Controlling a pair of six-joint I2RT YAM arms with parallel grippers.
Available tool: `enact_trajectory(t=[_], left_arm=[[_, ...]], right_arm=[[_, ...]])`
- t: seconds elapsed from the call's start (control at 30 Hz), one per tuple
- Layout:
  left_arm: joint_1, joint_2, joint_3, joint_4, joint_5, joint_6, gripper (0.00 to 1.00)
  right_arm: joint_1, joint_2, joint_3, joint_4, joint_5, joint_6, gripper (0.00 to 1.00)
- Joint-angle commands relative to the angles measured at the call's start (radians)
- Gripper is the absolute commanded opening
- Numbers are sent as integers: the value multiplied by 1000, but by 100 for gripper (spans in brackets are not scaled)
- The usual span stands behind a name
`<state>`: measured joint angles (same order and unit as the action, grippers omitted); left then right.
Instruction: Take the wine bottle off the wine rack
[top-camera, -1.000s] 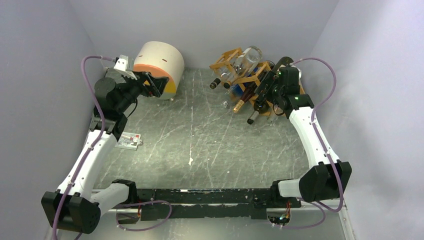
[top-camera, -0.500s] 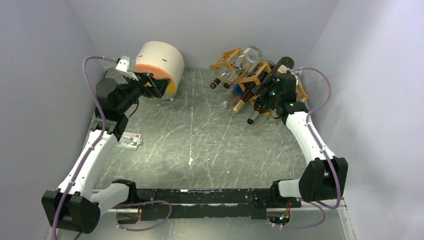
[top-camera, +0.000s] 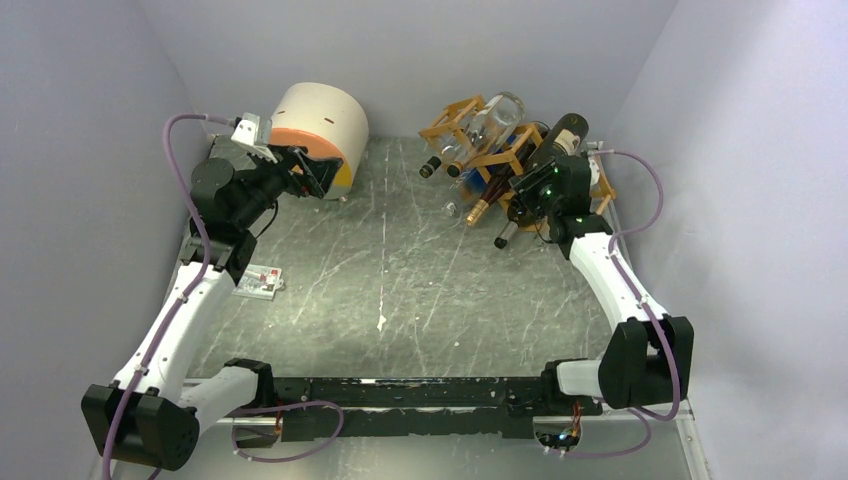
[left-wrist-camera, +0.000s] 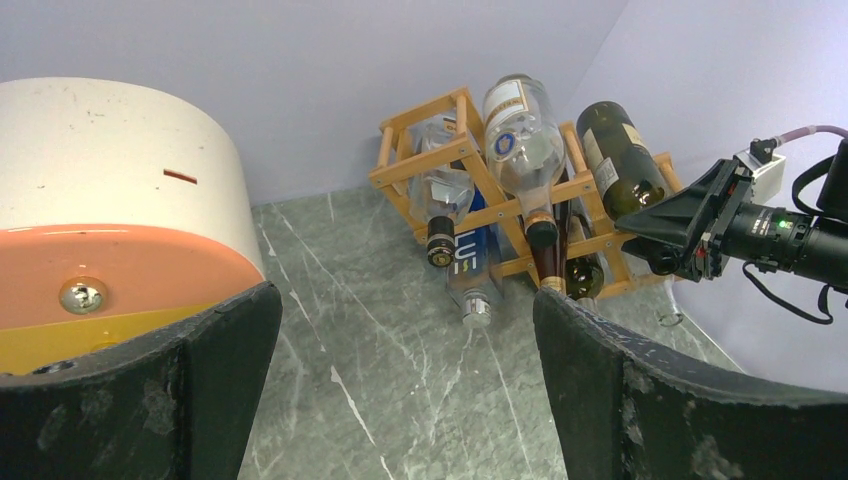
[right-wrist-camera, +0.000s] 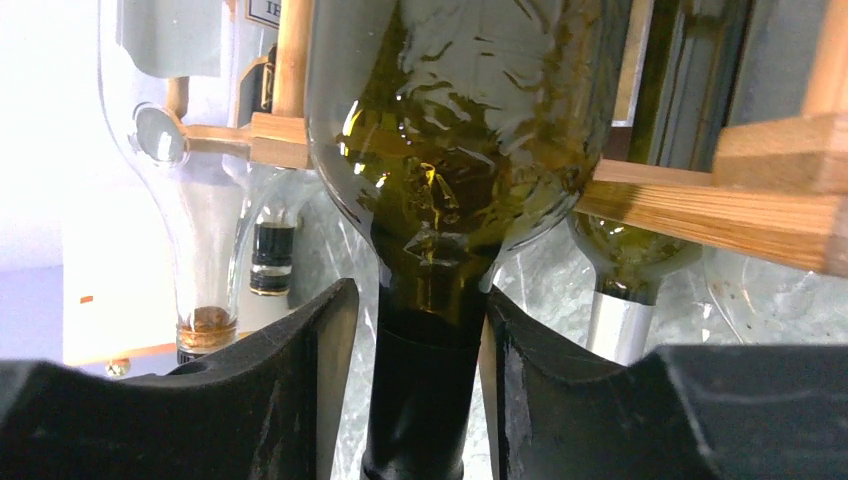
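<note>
The wine rack (top-camera: 450, 118) (left-wrist-camera: 400, 170) (right-wrist-camera: 680, 200) stands at the back right corner with several bottles in it. A dark green wine bottle (top-camera: 562, 138) (left-wrist-camera: 620, 160) (right-wrist-camera: 450, 130) lies in its right-hand cell, neck toward me. My right gripper (top-camera: 528, 192) (left-wrist-camera: 640, 235) (right-wrist-camera: 420, 300) has a finger on each side of that neck. The right finger touches it and a thin gap shows at the left finger. My left gripper (top-camera: 320, 175) (left-wrist-camera: 405, 300) hangs wide open and empty at the back left.
A cream and orange cylinder (top-camera: 320, 115) (left-wrist-camera: 100, 160) lies just beside the left gripper. A clear bottle (top-camera: 497, 112) (left-wrist-camera: 520, 140) tops the rack. A small flat card (top-camera: 260, 282) lies by the left arm. Purple walls close in on both sides and behind.
The right gripper's jaws have narrowed from wide apart to close round the bottle neck, and the right arm has shifted a little, uncovering more of the bottle. The left arm has hardly moved.
</note>
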<state>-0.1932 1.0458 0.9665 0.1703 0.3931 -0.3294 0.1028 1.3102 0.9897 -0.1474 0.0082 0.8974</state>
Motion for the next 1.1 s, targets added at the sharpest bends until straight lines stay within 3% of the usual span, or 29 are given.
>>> enact_trajectory(t=[0.0, 0.47, 0.77, 1.07], left_arm=[[-6, -16, -9, 52, 7, 0, 100], [-9, -11, -12, 59, 19, -8, 100], [-9, -2, -11, 64, 36, -17, 100], [-9, 25, -3, 65, 69, -28, 99]], right_arm=[[-9, -30, -26, 72, 28, 43, 49], [-9, -132, -50, 179, -11, 29, 1], [-8, -245, -62, 197, -8, -28, 0], [-9, -350, -35, 93, -36, -63, 0]])
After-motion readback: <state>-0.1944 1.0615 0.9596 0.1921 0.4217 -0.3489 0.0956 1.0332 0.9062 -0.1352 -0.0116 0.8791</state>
